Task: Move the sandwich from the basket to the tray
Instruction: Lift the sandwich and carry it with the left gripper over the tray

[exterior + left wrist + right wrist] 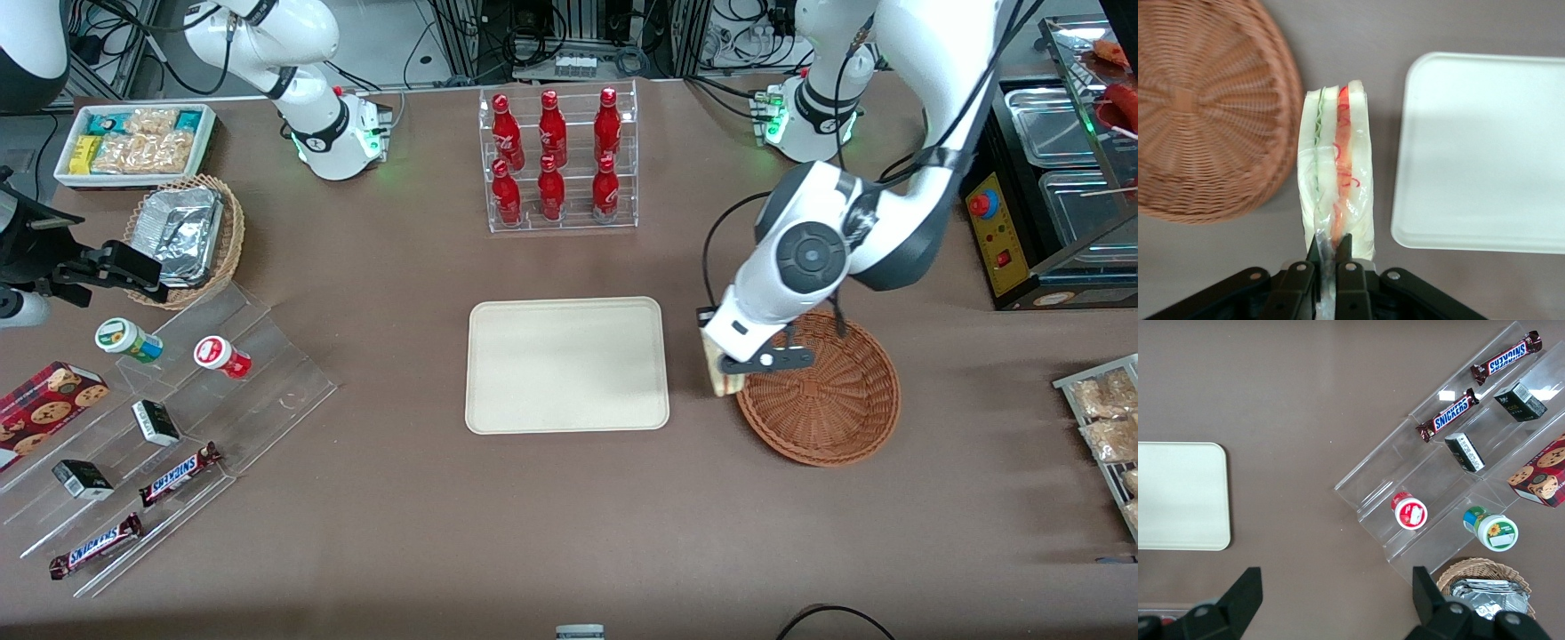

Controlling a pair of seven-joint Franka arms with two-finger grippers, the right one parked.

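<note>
Gripper [1328, 257] pinched shut on sandwich [1336, 170] — hanging between basket [1205, 107] and tray [1485, 147]

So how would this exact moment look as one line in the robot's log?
phase: carrying | gripper: shut on sandwich | position: over table between basket and tray | tray: bare

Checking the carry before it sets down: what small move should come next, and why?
Probably carry on sideways toward the tray: the gripper, shut on the sandwich, hangs over bare table between basket and tray.
</note>
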